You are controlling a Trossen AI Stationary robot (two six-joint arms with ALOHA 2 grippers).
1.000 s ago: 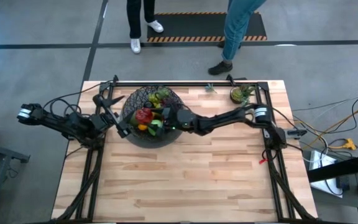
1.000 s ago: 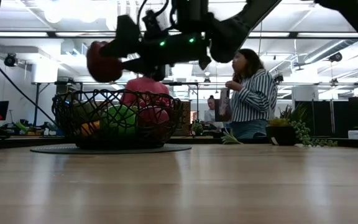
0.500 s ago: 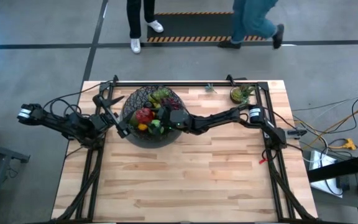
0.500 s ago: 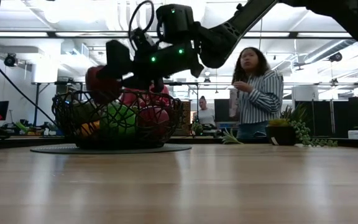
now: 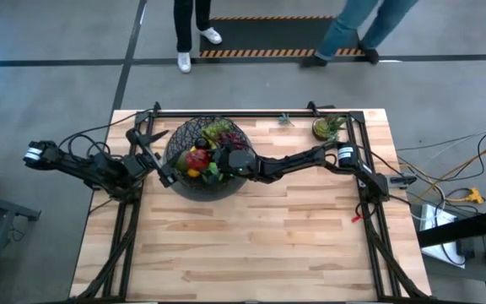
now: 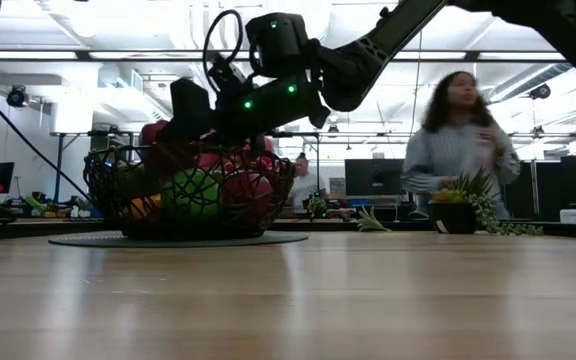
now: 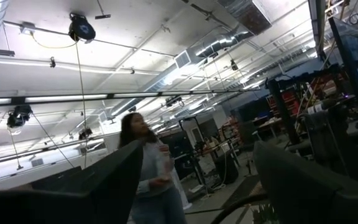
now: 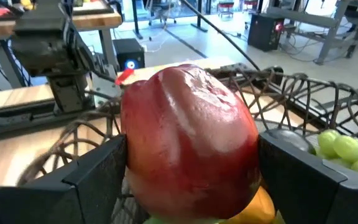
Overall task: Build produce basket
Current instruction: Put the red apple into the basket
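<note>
The black wire basket stands at the table's far left and holds produce: green grapes, a green apple and red and orange pieces. My right gripper reaches level into it from the right, shut on a red apple at about rim height. My left gripper waits open beside the basket's left rim, pointing up into the room with nothing between its fingers. My right gripper pinches the red apple by its two opposite sides between its two fingers. The fingers come level from the table's right. The apple sits just above the produce in the basket; whether it rests on the pieces below, I cannot tell.
A small potted plant stands at the table's far right. A dark round mat lies under the basket. People move beyond the far edge. The near half of the wooden table is bare.
My right gripper has sunk with the red apple from above the basket's rim down to about rim height, tipping its fingers slightly downward. The apple stays pinched between the fingers.
</note>
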